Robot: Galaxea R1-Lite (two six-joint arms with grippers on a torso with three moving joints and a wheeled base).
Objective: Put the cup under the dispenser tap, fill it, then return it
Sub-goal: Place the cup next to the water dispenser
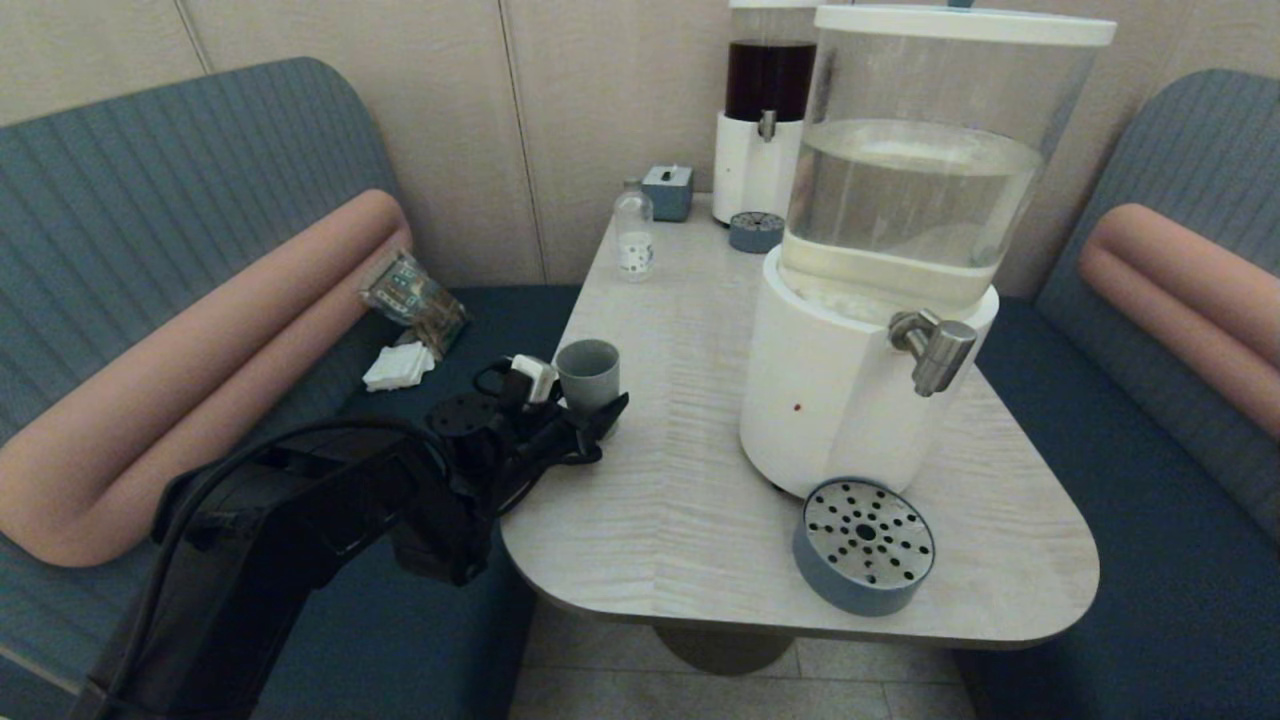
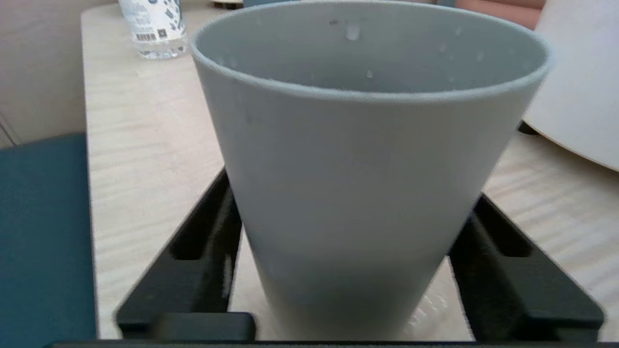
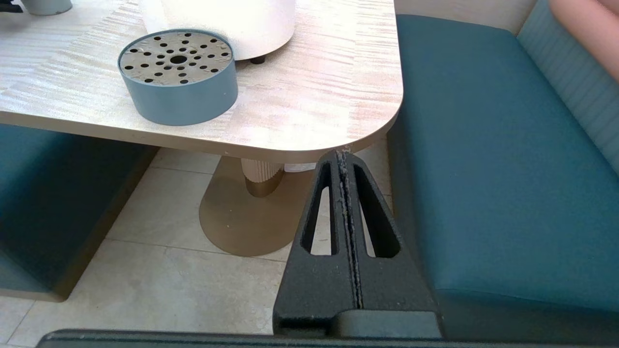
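Observation:
The grey-blue cup (image 1: 588, 372) stands upright at the table's left edge, well to the left of the dispenser tap (image 1: 935, 350). My left gripper (image 1: 598, 408) reaches in from the bench side and is opening around the cup low on its body. In the left wrist view the cup (image 2: 367, 159) fills the gap, and both black fingers (image 2: 213, 232) are at its sides. A few droplets cling to its inner wall. My right gripper (image 3: 342, 154) is parked below the table's near right corner, shut and empty.
A round blue drip tray (image 1: 865, 545) with a perforated metal top sits below the tap, by the white dispenser base (image 1: 830, 390). Farther back stand a small clear bottle (image 1: 633, 235), a blue box (image 1: 668, 192) and the dark-liquid dispenser (image 1: 768, 110). A snack packet (image 1: 415, 300) lies on the left bench.

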